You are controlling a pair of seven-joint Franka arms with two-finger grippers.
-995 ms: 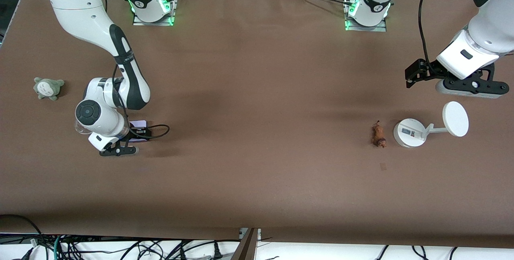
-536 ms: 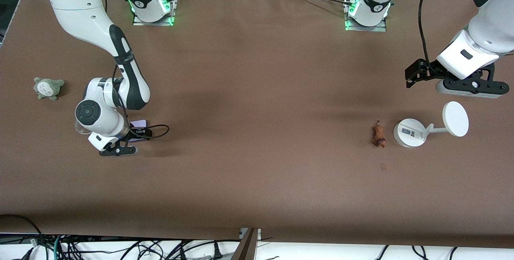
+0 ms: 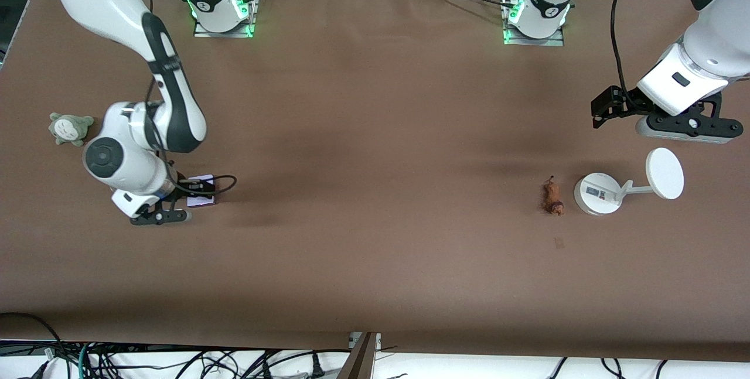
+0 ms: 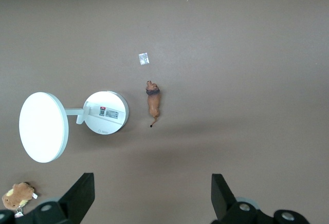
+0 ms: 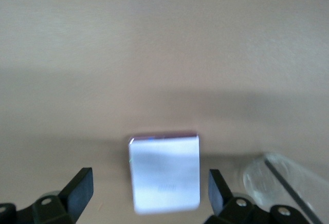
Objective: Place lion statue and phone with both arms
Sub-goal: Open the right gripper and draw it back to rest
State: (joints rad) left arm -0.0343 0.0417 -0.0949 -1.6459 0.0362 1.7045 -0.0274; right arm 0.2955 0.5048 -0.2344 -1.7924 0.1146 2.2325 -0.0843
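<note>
right gripper (image 5: 149, 203): fingers apart, rising, phone (image 3: 201, 190) lying unheld beneath
left gripper (image 4: 149, 203): apart, waiting above lion statue (image 3: 552, 195)

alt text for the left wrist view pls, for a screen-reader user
The open left gripper hangs high over the brown table, above the small orange-brown lion statue lying beside a white round-based stand with a disc. A brown plush shows at the picture's edge.

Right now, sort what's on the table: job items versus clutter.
Job:
phone, on the table beneath the open right gripper
lion statue, beside the stand; open left gripper waits above

Clutter:
white stand
grey plush
brown plush
</note>
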